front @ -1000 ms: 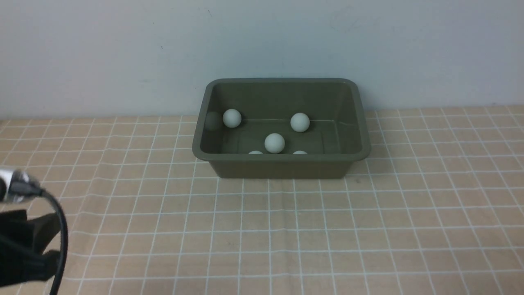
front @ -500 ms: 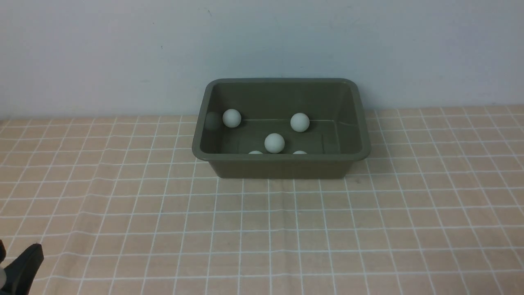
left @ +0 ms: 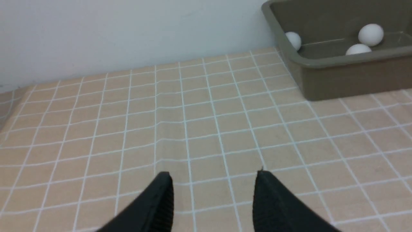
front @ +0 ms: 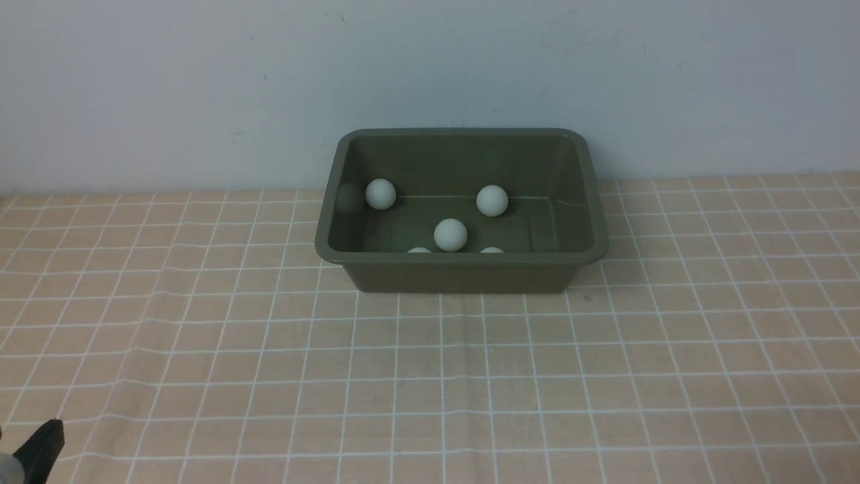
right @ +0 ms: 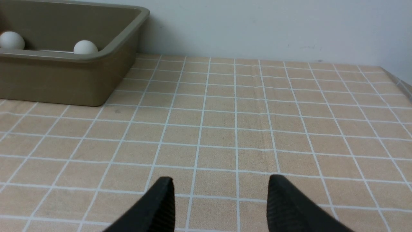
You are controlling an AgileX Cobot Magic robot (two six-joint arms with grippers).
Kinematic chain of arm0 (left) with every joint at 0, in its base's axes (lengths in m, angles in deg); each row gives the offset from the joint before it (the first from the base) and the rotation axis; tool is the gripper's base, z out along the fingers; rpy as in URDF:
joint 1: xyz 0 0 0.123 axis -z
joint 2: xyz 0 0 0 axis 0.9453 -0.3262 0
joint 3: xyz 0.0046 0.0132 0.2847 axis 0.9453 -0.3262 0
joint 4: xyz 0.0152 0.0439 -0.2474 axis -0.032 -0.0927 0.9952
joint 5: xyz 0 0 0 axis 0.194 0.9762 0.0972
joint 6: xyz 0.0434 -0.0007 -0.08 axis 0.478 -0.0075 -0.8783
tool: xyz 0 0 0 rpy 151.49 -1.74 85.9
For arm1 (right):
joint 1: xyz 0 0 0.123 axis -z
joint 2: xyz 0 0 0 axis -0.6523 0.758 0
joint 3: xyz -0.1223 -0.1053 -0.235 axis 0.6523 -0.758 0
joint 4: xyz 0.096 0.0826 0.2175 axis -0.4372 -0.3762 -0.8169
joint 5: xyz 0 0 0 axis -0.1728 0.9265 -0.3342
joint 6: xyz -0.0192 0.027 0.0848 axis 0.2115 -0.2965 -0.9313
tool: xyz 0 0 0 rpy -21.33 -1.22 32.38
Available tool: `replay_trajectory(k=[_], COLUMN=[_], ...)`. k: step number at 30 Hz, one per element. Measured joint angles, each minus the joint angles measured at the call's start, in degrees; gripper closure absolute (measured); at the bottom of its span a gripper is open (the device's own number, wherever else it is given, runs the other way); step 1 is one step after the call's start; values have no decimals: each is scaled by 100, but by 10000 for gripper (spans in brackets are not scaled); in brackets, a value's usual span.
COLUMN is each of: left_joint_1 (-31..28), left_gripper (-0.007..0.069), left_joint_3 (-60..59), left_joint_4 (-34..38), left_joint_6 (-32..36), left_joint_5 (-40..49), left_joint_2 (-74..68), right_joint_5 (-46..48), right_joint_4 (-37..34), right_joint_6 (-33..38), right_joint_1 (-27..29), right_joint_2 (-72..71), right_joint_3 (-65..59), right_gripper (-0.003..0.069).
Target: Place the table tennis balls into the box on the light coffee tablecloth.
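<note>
Five balls in the box, both grippers empty over bare cloth.
The cloth lies bare from its left edge to its right edge; the box sits at 12 o'clock against the wall. Left gripper, at 7 o'clock, and right gripper each stand spread, pinching and touching nothing.

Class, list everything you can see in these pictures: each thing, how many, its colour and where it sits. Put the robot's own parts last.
balls: five, white, all inside the box; two half hidden by its near wall
box: one, olive green, on the cloth near the wall
cloth: one, beige with white grid, covering the table
wall: pale grey, behind
left pincer: black, open, empty, over cloth
right pincer: black, open, empty, over cloth
</note>
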State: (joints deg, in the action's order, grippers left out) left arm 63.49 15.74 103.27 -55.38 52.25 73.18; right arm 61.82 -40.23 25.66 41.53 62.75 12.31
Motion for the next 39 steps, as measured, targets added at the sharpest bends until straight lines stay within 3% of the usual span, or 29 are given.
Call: replay_trajectory(k=[3, 9, 19, 23, 28, 39], left_joint_1=[0, 0, 11, 271, 542, 554], left_gripper=[348, 348, 348, 348, 348, 348], left_joint_3=[-221, -669, -1168, -1265, -1269, -1275], left_joint_4=[-833, -1906, -2103, -2191, -2220, -2289], left_joint_6=[-1202, -2377, -2535, -2654, -2836, -2784], left_joint_5=[10, 3, -63, -172, -183, -195], left_joint_2=[23, 130, 959, 1187, 1236, 1252], right_joint_5=[0, 0, 0, 0, 0, 0], right_joint_4=[0, 0, 0, 0, 0, 0], right_joint_6=[0, 0, 0, 0, 0, 0], right_joint_1=[0, 0, 0, 0, 0, 0], right_joint_2=[0, 0, 0, 0, 0, 0], right_joint_3=[0, 0, 0, 0, 0, 0], right_gripper=[294, 294, 294, 294, 294, 294])
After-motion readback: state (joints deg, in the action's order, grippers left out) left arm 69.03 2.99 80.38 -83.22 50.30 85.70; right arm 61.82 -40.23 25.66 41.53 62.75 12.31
